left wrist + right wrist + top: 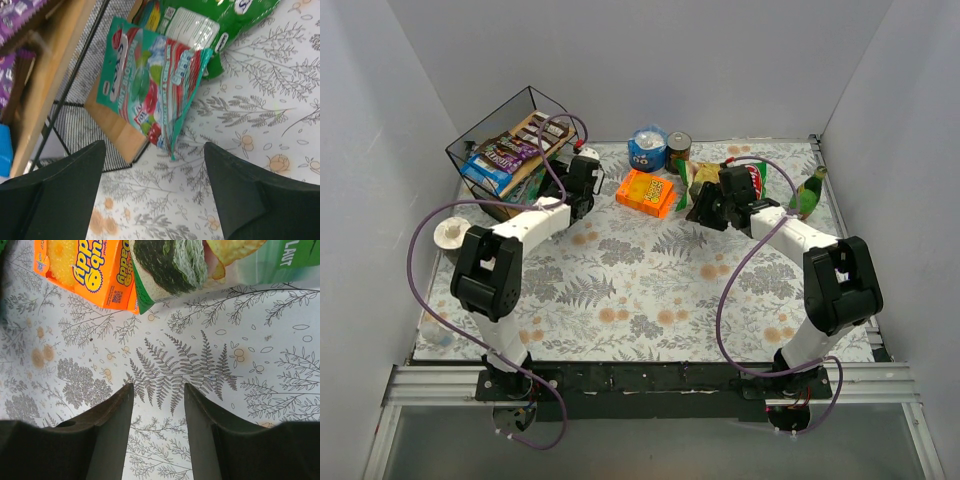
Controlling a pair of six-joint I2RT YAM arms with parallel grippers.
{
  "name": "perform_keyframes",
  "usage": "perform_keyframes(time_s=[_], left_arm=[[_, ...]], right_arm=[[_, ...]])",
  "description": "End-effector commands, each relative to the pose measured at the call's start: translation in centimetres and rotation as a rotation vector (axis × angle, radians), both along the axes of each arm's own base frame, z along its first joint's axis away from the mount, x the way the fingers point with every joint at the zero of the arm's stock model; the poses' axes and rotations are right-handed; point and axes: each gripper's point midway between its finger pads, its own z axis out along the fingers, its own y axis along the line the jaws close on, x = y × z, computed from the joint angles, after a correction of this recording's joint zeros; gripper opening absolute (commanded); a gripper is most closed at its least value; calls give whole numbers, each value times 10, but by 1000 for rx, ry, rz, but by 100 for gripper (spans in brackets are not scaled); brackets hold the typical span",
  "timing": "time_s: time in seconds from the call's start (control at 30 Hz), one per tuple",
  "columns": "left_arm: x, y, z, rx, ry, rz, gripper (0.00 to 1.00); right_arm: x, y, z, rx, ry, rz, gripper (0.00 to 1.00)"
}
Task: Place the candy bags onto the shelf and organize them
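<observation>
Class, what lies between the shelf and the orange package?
In the top view, the left gripper hangs between the shelf and the orange package, its fingers open.

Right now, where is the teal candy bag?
In the left wrist view, the teal candy bag rests partly on the bottom board of the shelf, beside a green bag, near the upper middle.

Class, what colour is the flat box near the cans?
The box is orange with yellow lettering, clearest in the right wrist view.
</observation>
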Motion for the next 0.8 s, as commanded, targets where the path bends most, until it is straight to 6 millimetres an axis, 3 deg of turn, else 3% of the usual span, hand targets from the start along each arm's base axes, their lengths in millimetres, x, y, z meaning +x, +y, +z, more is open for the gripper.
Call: perform_keyframes(time_s=[0.0, 0.1, 0.33, 0.53, 0.77], left_arm=[[29, -5, 10, 42, -32, -135, 60], [35, -7, -8, 55, 31, -179, 50], [39, -2, -45, 89, 105, -195, 54], [44, 3, -62, 100, 124, -194, 51], [52, 11, -67, 144, 119, -186, 41]], right_arm=[[-1, 0, 9, 14, -24, 20, 52], [-1, -2, 7, 15, -18, 15, 52], [2, -9, 7, 19, -16, -3, 51], [3, -12, 3, 19, -4, -15, 51], [5, -14, 0, 13, 1, -17, 49]])
